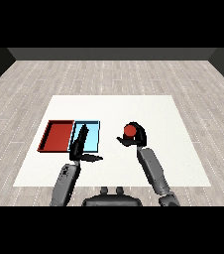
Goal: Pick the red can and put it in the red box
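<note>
Red can [130, 131]: right of frame centre, enclosed by curled fingers of right hand [136, 137], apparently gripped for carrying. Red tray [57, 135]: centre-left, beside light blue tray [92, 142], awaiting can. Left hand [80, 147]: fingers straight, holding nothing, over blue tray.

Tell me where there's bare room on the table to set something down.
Bare patches on the table: the far strip beyond the red tray and light blue tray, the middle between the trays and the right hand curled round the red can, and the right edge. Crowded: the left hand overlaps the blue tray.
</note>
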`<act>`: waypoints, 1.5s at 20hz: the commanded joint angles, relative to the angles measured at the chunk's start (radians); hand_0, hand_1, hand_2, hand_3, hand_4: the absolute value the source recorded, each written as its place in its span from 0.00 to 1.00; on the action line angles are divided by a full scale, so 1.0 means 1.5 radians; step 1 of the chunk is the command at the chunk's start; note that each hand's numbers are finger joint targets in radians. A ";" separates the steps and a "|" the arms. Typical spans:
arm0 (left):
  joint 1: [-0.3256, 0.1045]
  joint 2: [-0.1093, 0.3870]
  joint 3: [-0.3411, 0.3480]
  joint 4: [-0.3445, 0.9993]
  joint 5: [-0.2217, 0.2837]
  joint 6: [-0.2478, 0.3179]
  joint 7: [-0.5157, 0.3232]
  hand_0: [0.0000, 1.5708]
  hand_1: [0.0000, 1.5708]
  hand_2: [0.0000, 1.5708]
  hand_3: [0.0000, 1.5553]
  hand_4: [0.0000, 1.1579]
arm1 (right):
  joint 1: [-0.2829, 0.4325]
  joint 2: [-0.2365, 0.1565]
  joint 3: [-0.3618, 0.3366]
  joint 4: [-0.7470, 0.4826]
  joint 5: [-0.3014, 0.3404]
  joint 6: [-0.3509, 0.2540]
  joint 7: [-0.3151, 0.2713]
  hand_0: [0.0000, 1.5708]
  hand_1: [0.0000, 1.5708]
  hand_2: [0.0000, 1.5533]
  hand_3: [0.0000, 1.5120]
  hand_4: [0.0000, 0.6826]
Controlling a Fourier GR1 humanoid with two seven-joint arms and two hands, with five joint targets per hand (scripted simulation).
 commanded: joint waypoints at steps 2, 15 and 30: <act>-0.056 -0.001 -0.057 0.082 0.037 0.044 -0.017 0.00 0.00 0.00 0.00 0.00 | -0.005 0.002 0.027 0.037 -0.031 -0.017 -0.039 0.90 0.90 0.93 0.94 0.96; -0.126 -0.001 -0.172 0.102 0.070 0.150 0.012 0.00 0.00 0.00 0.00 0.00 | -0.014 0.002 0.144 -0.045 -0.046 -0.073 -0.021 0.88 0.88 0.91 0.93 0.91; -0.140 -0.001 -0.165 0.137 0.054 0.130 0.026 0.00 0.00 0.00 0.00 0.00 | -0.062 0.002 0.255 -0.060 -0.096 -0.168 -0.024 0.92 0.92 0.92 0.92 0.90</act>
